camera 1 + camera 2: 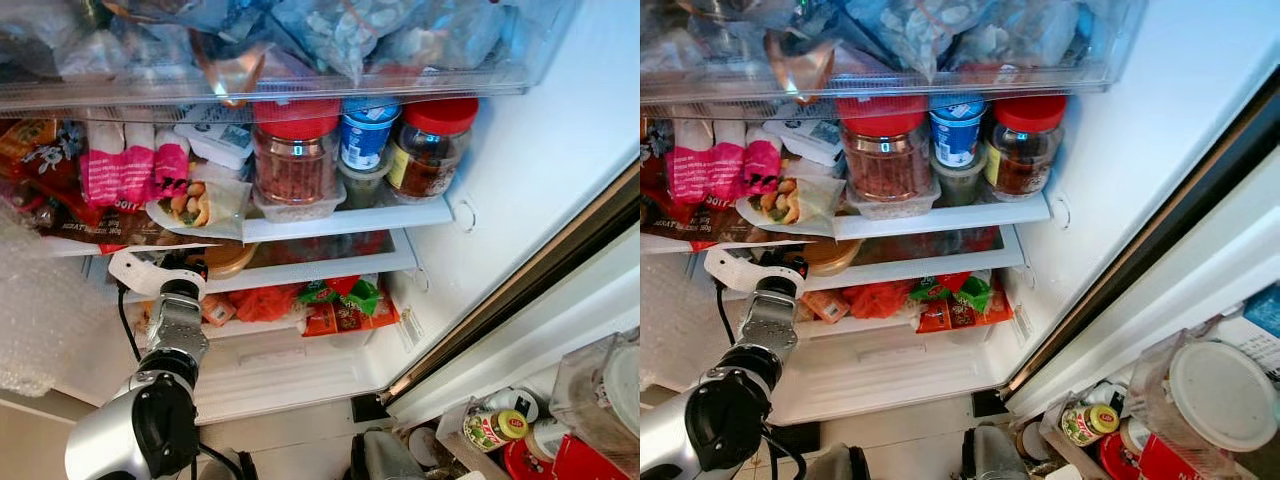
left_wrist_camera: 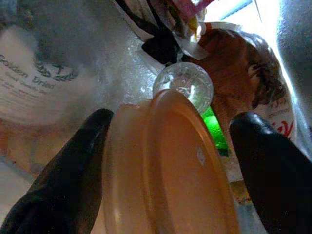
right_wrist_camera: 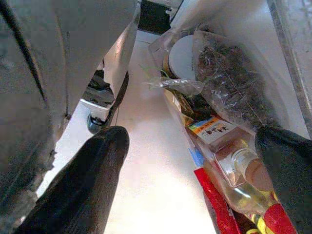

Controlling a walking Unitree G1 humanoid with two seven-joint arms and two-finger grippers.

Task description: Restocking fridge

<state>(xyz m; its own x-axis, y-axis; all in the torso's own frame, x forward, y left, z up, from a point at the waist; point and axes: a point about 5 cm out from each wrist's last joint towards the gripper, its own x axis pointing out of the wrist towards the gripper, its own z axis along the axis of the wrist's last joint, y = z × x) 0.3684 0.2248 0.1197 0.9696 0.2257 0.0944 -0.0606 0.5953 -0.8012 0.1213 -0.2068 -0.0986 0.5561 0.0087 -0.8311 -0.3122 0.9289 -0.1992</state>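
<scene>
A tan round container with an orange lid (image 2: 165, 180) lies on the fridge's second shelf (image 1: 330, 268), and it also shows in the left eye view as a tan container (image 1: 228, 258). My left arm (image 1: 175, 330) reaches up into that shelf. The left gripper (image 2: 175, 119) is open and straddles the container, one finger against its rim, the other a little apart. A clear knobbed lid (image 2: 184, 84) and a brown bag lie just behind it. My right gripper (image 3: 195, 136) hangs open over the floor, beside a bottle (image 3: 234, 165) among groceries.
The shelf above holds two red-lidded jars (image 1: 296, 150), a blue-topped tub (image 1: 368, 135), a bagged sandwich (image 1: 200, 205) and pink packets (image 1: 130, 165). Red and green packets (image 1: 340, 300) lie on the lower shelf. The fridge door (image 1: 560, 290) stands at the right, with groceries in its bins.
</scene>
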